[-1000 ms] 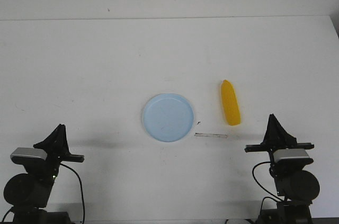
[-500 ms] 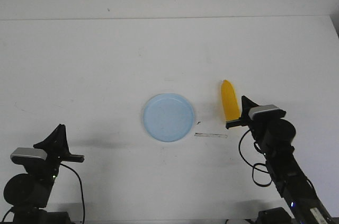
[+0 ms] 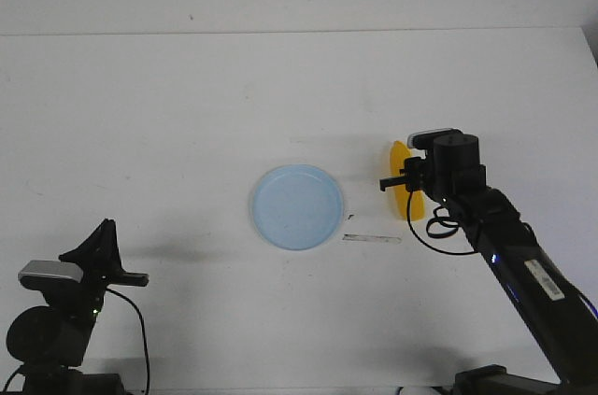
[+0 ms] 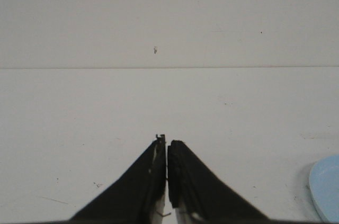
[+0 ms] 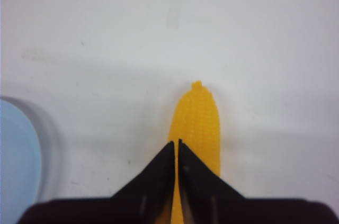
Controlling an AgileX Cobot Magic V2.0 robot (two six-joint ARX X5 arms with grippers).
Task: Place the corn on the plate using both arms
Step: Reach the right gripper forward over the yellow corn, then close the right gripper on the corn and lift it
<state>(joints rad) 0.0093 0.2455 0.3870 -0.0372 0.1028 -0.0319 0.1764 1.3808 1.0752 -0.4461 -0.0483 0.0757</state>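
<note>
Right tool point(image 5: 176, 147) hides the corn's point(image 3: 400, 154) near end; plate point(image 5: 18, 155) cropped.

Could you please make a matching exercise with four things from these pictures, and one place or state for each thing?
Things:
1. corn
2. plate
3. left tool
4. right tool

Place or state:
A. pale blue, nothing on it
B. shut, above the yellow cob
C. on the table, right of the plate
D. shut, over bare table

Pairs: 1-C, 2-A, 3-D, 4-B

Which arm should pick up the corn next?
The right. Its end effector is shut and hovers over the corn, beside the plate. The left end effector sits shut, parked far from the corn.
</note>
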